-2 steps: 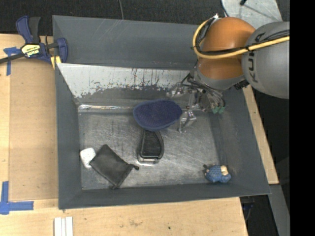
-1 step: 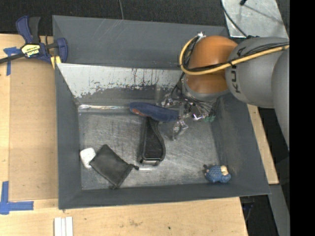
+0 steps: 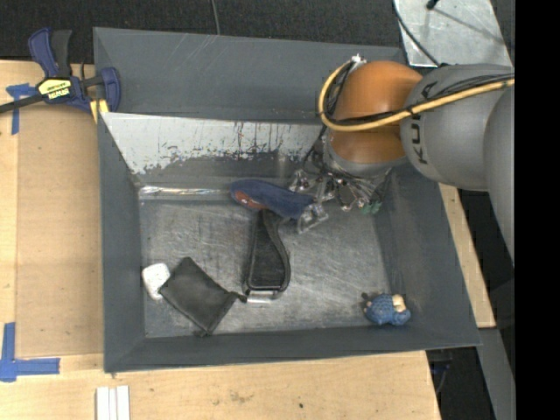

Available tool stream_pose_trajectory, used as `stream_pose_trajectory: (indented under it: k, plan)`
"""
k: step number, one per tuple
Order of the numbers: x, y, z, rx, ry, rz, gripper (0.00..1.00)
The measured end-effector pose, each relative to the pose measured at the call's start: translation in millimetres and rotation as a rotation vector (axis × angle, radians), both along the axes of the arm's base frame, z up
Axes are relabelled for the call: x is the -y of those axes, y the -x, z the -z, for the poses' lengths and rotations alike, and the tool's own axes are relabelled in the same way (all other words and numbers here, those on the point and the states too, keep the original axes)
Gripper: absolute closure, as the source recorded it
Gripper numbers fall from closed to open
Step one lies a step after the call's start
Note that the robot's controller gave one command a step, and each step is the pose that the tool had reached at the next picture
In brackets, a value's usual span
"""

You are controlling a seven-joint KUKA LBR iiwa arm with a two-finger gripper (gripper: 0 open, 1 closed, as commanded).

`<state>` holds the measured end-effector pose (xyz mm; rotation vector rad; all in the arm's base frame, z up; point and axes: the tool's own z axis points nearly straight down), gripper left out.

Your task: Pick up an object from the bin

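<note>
The grey arm (image 3: 455, 129) is the highest thing and comes in from the right. Its wrist carries a round orange cover (image 3: 372, 103), and a yellow cable (image 3: 464, 94) runs along the arm and loops around the cover. Under the cover, the gripper (image 3: 313, 206) is down in the grey metal bin (image 3: 262, 68), at the back right part of the floor, close to the back wall. Its metal parts are dark and crowded together there, so I cannot tell if it is open or closed, and I cannot tell if it has hold of anything. Just beside it, to the left, lies a blue long object (image 3: 267, 198) with a red-orange spot near its left end. It lies almost parallel to the back wall, and its right end reaches the gripper; whether they really touch I cannot say. A black strap (image 3: 265, 256) bent into a narrow loop lies in the middle of the floor, with its upper end just under the blue long object and a small metal part at its lower end. A black flat pouch (image 3: 197, 294) lies tilted near the front left corner. A small white piece (image 3: 156, 278) lies touching its left side. A small blue toy (image 3: 387, 310) with a bit of yellow lies alone in the front right corner, well apart from the gripper.
</note>
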<state>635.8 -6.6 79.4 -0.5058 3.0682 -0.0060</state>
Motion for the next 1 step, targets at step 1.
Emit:
stream_pose_trajectory:
  k: [1]
  plan:
    - [18.0,30.1,-174.4,-0.019,0.007,-0.224,1.00]
